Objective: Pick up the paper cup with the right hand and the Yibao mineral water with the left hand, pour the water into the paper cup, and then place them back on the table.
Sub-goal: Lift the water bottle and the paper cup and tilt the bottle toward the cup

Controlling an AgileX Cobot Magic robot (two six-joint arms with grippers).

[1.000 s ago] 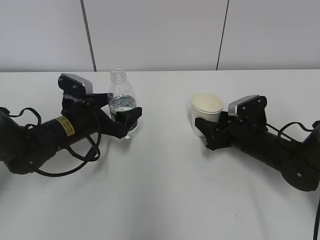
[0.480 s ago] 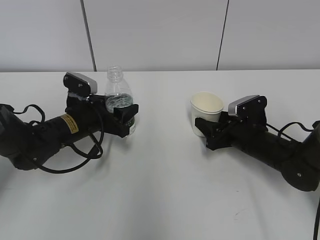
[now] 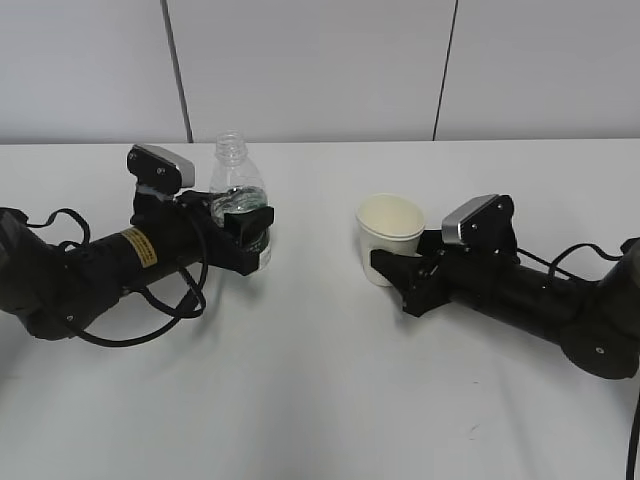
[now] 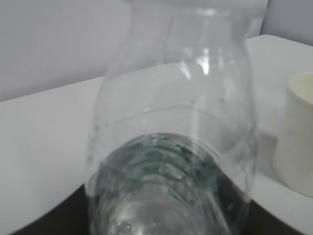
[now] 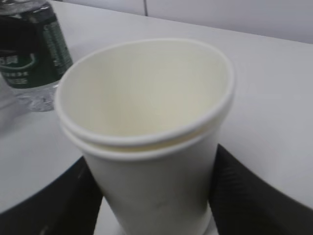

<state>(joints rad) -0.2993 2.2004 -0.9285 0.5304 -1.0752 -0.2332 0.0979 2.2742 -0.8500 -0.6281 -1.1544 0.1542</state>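
Findings run left to right, with the Yibao mineral water [image 3: 238, 205] taken as the landmark.

The left hand [image 3: 252, 213] lies low along the bench [image 3: 320, 400], reaching in from the left of the bottle at label height. That low, level approach suits a grip on the body of the bottle, below the shoulder, leaving the open ribbed neck free above for pouring. The left pincer [image 3: 248, 235] stands around the lower body of the bottle, one black finger [image 3: 250, 215] crossing in front of the label. The left wrist view is filled by the clear shoulder and the water inside; the dark jaws show there at the lower left and right. The jaws are pressed on the plastic. The bottle stands upright, and its base appears to rest on the bench.

To the right of the bottle, well apart from it, is the paper cup [image 3: 390, 238], upright with its mouth open upward, as it must be to receive water. In the right wrist view it shows a doubled rim, perhaps two cups nested.

The right hand [image 3: 520, 300] reaches in from further right, also low. The right pincer [image 3: 395, 270] is clamped on the lower wall of the cup, dark jaws flanking it on both sides at a moderately wide setting. Whether the cup's base is clear of the bench cannot be told.

Judgement: both objects are being secured; the pour has not begun.
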